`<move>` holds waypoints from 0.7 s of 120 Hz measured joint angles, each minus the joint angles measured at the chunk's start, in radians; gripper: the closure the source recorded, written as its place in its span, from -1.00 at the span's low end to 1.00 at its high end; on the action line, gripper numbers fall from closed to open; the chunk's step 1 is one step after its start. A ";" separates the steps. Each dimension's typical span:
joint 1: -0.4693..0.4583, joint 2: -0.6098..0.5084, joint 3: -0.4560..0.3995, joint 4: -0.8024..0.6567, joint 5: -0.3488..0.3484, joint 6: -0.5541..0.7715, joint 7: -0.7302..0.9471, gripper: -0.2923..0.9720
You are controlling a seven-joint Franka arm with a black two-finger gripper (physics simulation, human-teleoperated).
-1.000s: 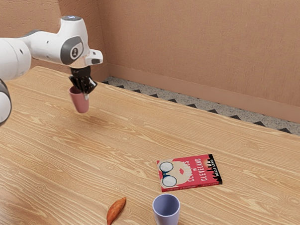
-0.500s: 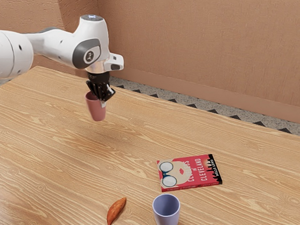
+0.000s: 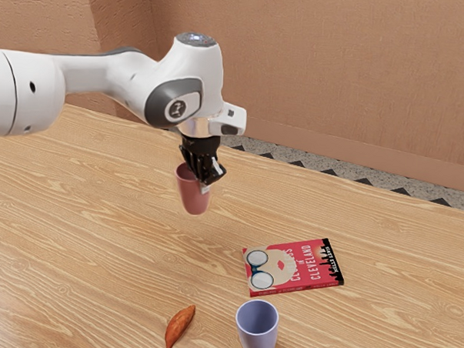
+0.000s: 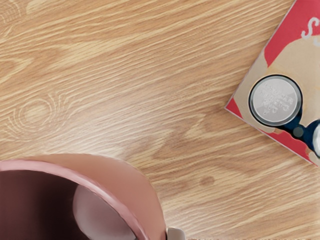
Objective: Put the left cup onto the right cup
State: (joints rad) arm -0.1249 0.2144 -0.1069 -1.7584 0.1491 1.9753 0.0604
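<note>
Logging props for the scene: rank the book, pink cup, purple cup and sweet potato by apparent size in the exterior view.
1. book
2. pink cup and purple cup: look alike, and the purple one is nearer the camera
3. sweet potato

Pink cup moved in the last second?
Yes. Held by the gripper, the pink cup has travelled toward the exterior view's right, nearer the book and the purple cup.

Side camera wide across table (image 3: 75,236), wrist camera close, facing down, both sharing pink cup (image 3: 192,195), book (image 3: 293,268)

red book (image 3: 293,267), orange sweet potato (image 3: 179,328), wooden table (image 3: 84,214)
</note>
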 joint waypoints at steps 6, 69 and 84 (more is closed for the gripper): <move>-0.023 -0.012 0.000 -0.018 0.000 0.000 -0.012 0.70; -0.250 -0.119 0.001 -0.161 0.004 -0.002 -0.147 0.70; -0.291 -0.118 0.000 -0.158 0.005 -0.002 -0.177 0.70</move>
State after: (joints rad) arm -0.4163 0.0965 -0.1073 -1.9166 0.1545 1.9735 -0.1167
